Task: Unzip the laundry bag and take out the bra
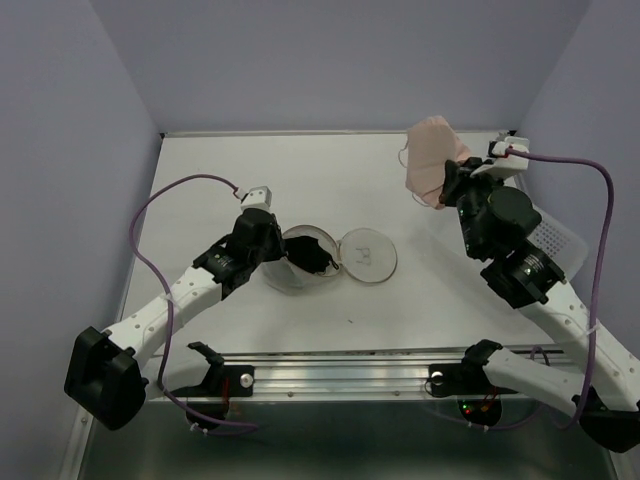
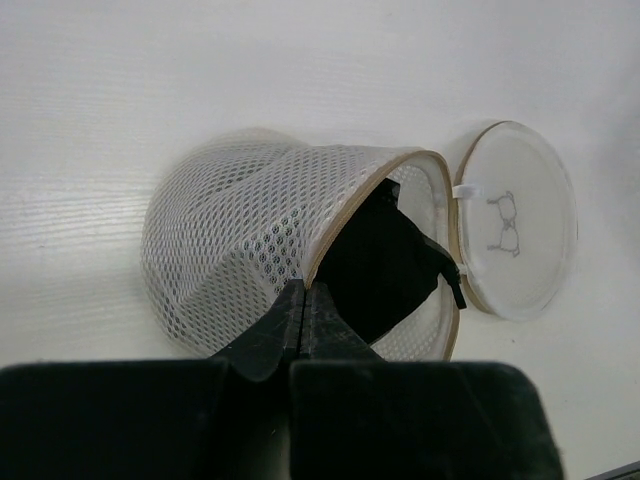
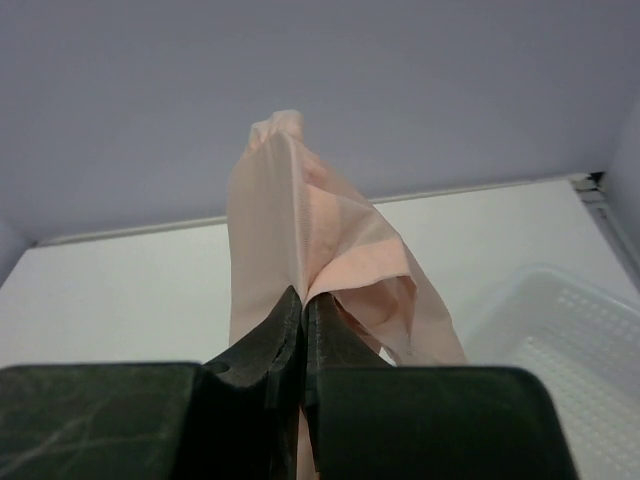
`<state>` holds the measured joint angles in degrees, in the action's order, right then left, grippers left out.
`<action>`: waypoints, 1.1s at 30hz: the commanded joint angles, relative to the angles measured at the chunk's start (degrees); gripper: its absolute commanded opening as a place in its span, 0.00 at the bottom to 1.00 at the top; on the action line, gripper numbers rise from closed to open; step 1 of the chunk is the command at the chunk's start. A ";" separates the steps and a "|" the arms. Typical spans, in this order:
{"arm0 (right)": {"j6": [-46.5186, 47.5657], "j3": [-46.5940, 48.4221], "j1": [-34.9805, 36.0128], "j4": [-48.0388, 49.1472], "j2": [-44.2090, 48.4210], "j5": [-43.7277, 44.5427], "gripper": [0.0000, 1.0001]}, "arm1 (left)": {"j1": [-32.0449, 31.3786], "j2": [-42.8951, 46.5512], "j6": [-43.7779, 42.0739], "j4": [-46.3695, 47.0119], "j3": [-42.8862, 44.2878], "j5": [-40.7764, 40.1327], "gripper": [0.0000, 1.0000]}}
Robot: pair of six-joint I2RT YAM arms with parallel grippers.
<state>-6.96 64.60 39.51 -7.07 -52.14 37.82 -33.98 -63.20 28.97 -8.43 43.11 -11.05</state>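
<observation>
The laundry bag point(image 1: 283, 276) lies on its side in the middle of the table, a cream mesh dome with its round lid point(image 1: 368, 254) flapped open to the right. My left gripper point(image 1: 297, 262) is shut on the bag's rim; in the left wrist view the gripper point(image 2: 303, 298) pinches the tan rim edge of the bag point(image 2: 230, 230). Something dark point(image 2: 385, 265) shows inside the opening. My right gripper point(image 1: 446, 182) is shut on the pale pink bra point(image 1: 430, 152) and holds it in the air at the back right, clear of the bag. The bra point(image 3: 300, 210) hangs from that gripper point(image 3: 303, 298).
A white perforated plastic basket point(image 1: 556, 238) stands at the right edge under the right arm and shows in the right wrist view point(image 3: 560, 345). The lid point(image 2: 515, 220) bears a small dark mark. Walls close the table at the back and both sides.
</observation>
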 commanded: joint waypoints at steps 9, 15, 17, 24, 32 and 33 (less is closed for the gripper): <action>-10.69 -7.20 -29.00 2.50 -2.97 -6.25 0.01 | 0.40 2.73 -1.55 2.01 -1.37 2.08 0.00; -20.98 -11.84 -43.27 3.99 -5.07 -25.15 0.01 | 0.32 2.73 -1.73 2.54 -1.45 2.78 0.00; -24.49 -13.87 -46.44 6.01 -5.25 -28.23 0.01 | 0.40 2.91 -1.81 2.71 -1.54 2.87 0.00; -29.33 -18.81 -50.05 5.32 -2.18 -24.74 0.01 | 0.40 2.64 -1.99 3.33 -1.80 3.22 0.00; -28.81 -18.72 -50.58 1.71 -1.91 -26.65 0.01 | 0.40 2.03 -2.43 3.24 -1.36 3.49 0.00; -28.90 -19.15 -50.58 2.49 -2.44 -28.40 0.01 | 0.40 2.20 -2.25 3.24 -1.54 3.40 0.00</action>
<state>-35.57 45.21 -10.55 -7.01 -53.47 14.41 -33.89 -61.84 27.83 -7.07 41.95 -7.68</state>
